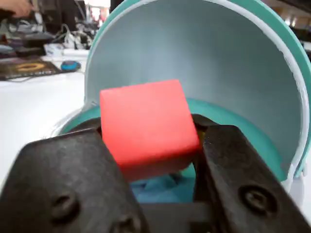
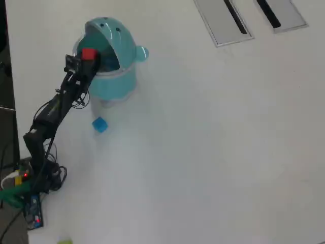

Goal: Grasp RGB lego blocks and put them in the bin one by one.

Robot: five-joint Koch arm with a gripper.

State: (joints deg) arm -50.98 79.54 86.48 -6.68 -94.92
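Red block (image 1: pixel 146 124) clamped in gripper (image 1: pixel 150 145) at open bin (image 2: pixel 114 76); blue block (image 2: pixel 99 124) lying on table (image 2: pixel 213 152).

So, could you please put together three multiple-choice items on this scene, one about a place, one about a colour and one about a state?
1. Where does the blue block lie in the overhead view?
A. On the table, below the bin
B. Inside the bin
C. On the grey slotted panels

2. What colour is the block in the gripper?
A. Green
B. Red
C. Yellow

3. How is the bin's lid?
A. Shut
B. Lying on the table
C. Swung open

Answers:
1 A: the block sits on the white table, apart from the bin.
2 B: the red block fills the wrist view between the jaws.
3 C: the wrist view shows the lid's pale underside raised behind the block.
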